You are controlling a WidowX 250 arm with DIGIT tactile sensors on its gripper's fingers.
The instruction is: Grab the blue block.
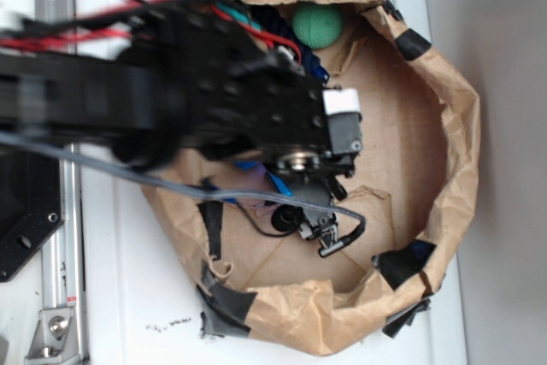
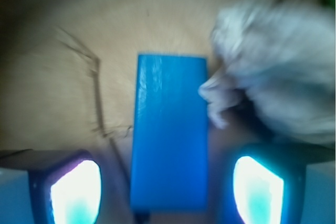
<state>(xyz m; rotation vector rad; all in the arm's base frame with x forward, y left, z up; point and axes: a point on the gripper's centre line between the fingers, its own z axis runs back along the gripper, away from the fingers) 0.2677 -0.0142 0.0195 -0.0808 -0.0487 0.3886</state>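
Observation:
In the wrist view the blue block (image 2: 170,129) lies flat on the brown paper floor, its long side running away from me. My gripper (image 2: 167,192) is open and straddles the block's near end. The left finger (image 2: 76,192) and the right one (image 2: 258,190) each stand apart from the block's sides. From the exterior view the arm (image 1: 214,100) hangs over the bag and hides most of the block; only a blue sliver (image 1: 279,184) shows beneath the wrist.
A blurred grey-white crumpled thing (image 2: 273,77) lies just right of the block, close to its far corner. A green ball (image 1: 318,25) sits at the back of the taped brown paper bag (image 1: 453,126), whose raised walls ring the work area.

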